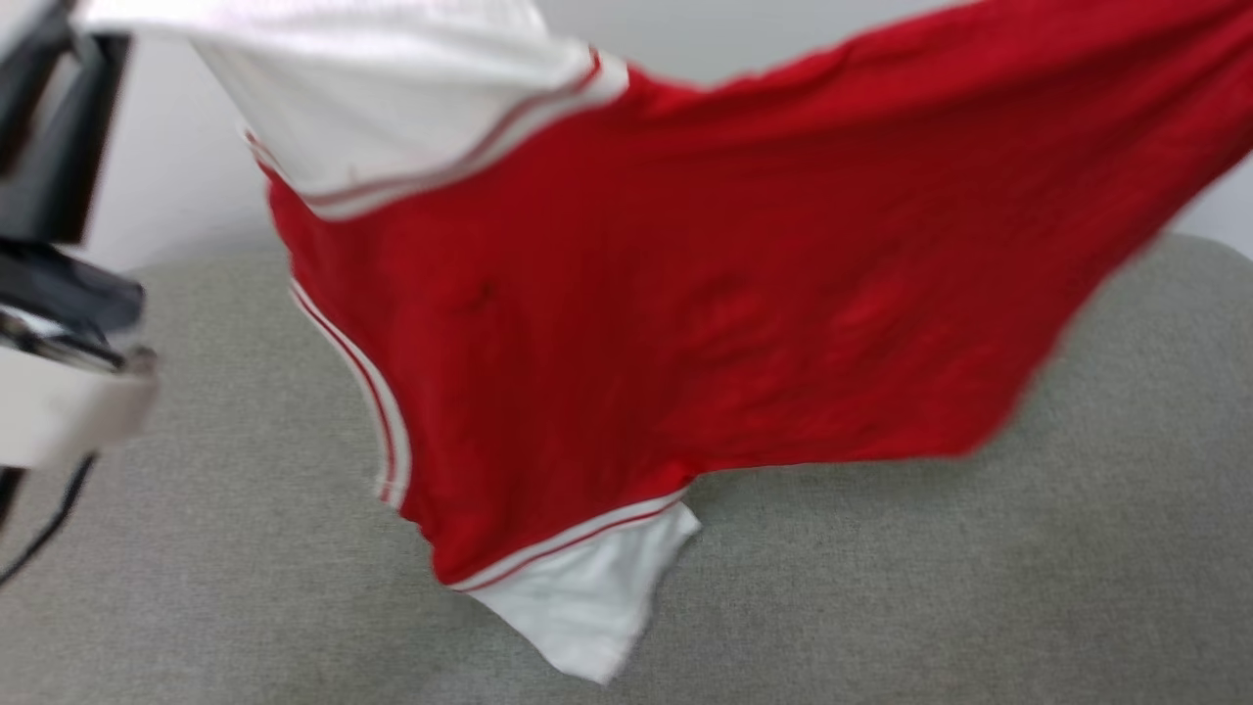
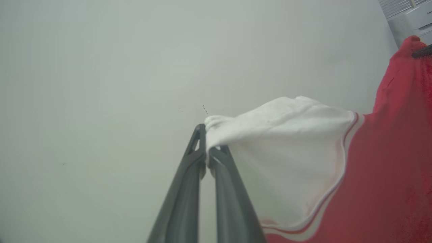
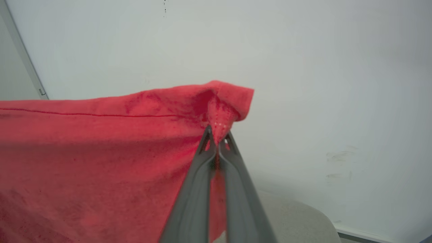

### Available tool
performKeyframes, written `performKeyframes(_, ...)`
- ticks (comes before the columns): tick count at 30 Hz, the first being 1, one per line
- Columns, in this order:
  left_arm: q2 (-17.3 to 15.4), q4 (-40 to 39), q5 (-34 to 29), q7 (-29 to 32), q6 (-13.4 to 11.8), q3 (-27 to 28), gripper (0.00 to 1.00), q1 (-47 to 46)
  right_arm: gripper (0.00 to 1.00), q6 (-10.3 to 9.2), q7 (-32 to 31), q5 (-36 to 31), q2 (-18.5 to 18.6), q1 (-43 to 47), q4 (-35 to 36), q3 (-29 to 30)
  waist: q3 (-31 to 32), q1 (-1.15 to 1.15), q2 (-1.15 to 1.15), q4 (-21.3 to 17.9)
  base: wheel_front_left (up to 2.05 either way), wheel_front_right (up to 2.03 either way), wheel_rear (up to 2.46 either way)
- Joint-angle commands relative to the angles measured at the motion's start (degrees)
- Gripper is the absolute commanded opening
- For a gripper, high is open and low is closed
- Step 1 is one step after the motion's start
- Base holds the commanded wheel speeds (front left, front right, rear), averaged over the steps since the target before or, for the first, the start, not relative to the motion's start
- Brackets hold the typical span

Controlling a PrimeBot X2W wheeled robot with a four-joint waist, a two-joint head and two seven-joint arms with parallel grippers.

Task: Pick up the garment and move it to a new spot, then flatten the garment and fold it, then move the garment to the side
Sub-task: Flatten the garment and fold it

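Observation:
The garment (image 1: 705,294), a red jersey with white sleeves and striped trim, hangs stretched in the air above a grey cushioned surface (image 1: 979,587). Its lower white sleeve (image 1: 587,597) dangles down to the surface. My left gripper (image 2: 207,141) is shut on the edge of the upper white sleeve (image 2: 280,135). My right gripper (image 3: 217,135) is shut on a red corner of the garment (image 3: 101,148). The side facing the head view is plain red; any lettering is hidden.
A pale wall (image 2: 101,84) stands behind the hanging cloth. Part of my left arm, dark and white with a cable (image 1: 59,323), shows at the head view's left edge. A white appliance (image 2: 411,20) sits at the far upper right of the left wrist view.

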State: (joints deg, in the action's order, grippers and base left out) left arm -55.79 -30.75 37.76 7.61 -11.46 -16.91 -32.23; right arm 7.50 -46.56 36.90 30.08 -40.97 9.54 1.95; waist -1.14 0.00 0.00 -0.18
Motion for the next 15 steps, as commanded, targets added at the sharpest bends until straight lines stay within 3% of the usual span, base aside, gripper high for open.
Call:
performKeyframes(1, -0.2, 0.1, -0.5, -0.3, 0.2, 0.6, 0.00, -1.9, 0.00, -0.02, 0.8, 0.5, 0.5, -1.2, 0.6, 0.1, -1.1, 0.00, 0.00, -0.9, 0.00, 0.00, 0.00)
performKeyframes(15, 3.3, 10.4, -1.0, 0.5, 6.0, 1.2, 0.00, -26.3, 0.00, -0.02, 6.9, 1.0, 0.4, -8.9, 0.8, 0.9, -12.8, 0.00, 0.00, -4.5, 0.00, 0.00, 0.00)
